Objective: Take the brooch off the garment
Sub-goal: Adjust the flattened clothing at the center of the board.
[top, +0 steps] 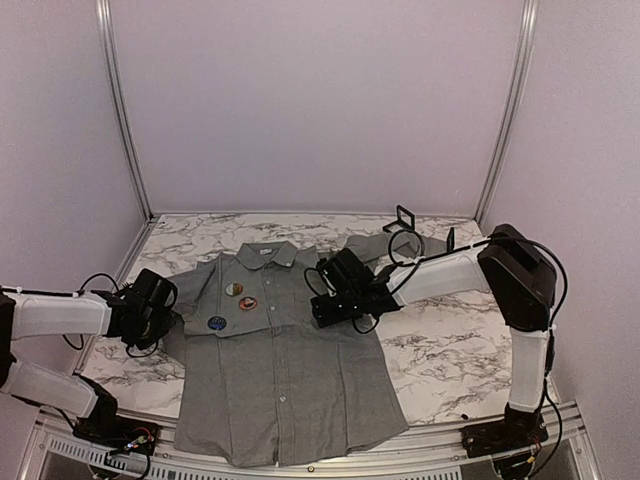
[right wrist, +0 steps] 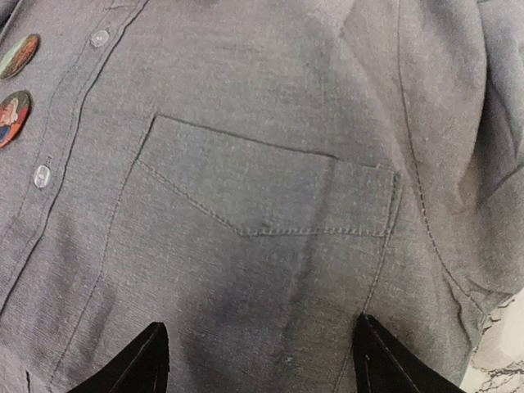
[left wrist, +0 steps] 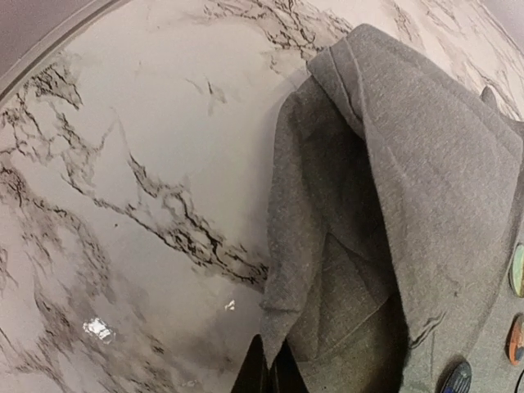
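Left gripper [left wrist: 262, 370] closed, apparently pinching garment [left wrist: 426, 205] sleeve edge; marble table [left wrist: 123, 164] beyond; right gripper [right wrist: 260, 323] wide, empty, above pocket [right wrist: 270, 196].

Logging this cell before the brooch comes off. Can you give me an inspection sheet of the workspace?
Surface: white marble table, dark veins.
Job's things: grey shirt lying front up; three round brooches on its chest.
Clutter: black bracket at the far edge.
Grippers: left gripper shut on the sleeve edge; right gripper open over the chest pocket.
Cables: black cables looping along both arms.
Surroundings: pale walls, aluminium frame posts.
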Motion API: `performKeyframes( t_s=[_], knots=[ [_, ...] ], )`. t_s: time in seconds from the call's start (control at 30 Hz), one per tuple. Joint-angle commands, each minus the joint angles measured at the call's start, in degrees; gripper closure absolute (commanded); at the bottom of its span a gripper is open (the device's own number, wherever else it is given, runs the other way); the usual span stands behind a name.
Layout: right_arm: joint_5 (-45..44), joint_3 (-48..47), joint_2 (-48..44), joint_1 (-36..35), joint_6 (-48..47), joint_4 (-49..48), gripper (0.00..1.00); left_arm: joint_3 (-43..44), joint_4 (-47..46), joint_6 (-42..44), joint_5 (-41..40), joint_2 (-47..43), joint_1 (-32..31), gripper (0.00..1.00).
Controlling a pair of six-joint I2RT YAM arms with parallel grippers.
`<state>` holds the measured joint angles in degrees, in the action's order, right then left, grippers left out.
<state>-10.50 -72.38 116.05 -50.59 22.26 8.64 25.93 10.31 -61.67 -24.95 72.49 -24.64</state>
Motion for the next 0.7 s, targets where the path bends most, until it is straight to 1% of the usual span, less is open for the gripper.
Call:
performKeyframes(
  t_s=[0.0,0.17,0.33,0.53,0.67],
  knots=[
    [-0.4,2.5,0.2,-0.2,0.5,-0.7,0.26,4.9,7.9,3.6,-8.7,-2.8,1.4,1.00],
    [0.0,4.6,-0.2,-0.2,1.2,-1.3,0.26,10.6,14.1,7.3,-17.5,-3.7,2.9,1.00],
    [0.1,6.6,-0.6,-0.1,2.0,-2.0,0.26,15.1,16.6,11.5,-23.8,-4.5,5.7,1.00],
    [0.7,8.9,-1.4,0.3,3.4,-2.9,0.26,19.7,16.3,18.4,-28.1,-6.3,10.7,1.00],
    [0.7,9.8,-2.0,0.4,3.7,-3.3,0.26,20.5,15.8,21.1,-27.9,-6.9,15.0,1.00]
  ],
)
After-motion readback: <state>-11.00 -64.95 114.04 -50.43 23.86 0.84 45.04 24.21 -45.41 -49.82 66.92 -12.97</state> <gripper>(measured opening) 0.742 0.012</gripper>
